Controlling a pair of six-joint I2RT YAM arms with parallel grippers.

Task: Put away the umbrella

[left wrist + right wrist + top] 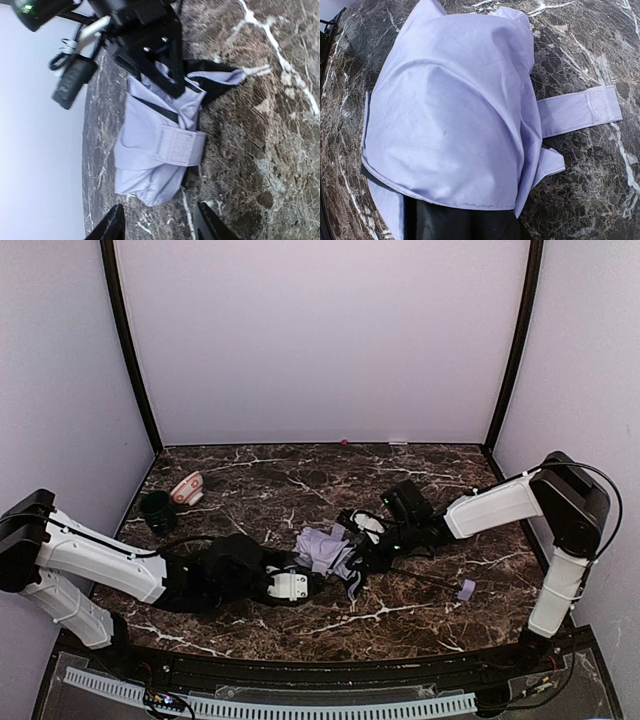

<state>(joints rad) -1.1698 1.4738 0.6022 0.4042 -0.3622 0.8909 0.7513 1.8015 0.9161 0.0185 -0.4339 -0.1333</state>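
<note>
The umbrella (322,548) lies collapsed in the middle of the marble table, a bunch of pale lavender fabric with black underside showing. Its thin black shaft (430,581) runs right to the small lavender knob handle (465,589). Its fabric strap (179,146) lies across the canopy and also shows in the right wrist view (580,111). My left gripper (160,226) is open and empty, just short of the canopy's near edge (150,165). My right gripper (368,540) is at the canopy's right side; in the left wrist view its fingers (172,70) converge on the fabric. The canopy (450,115) covers them in the right wrist view.
A red-patterned bowl (187,488) lies tilted at the back left, with a dark cup (157,511) beside it. A small pink object (344,442) sits at the back wall. White walls enclose the table on three sides.
</note>
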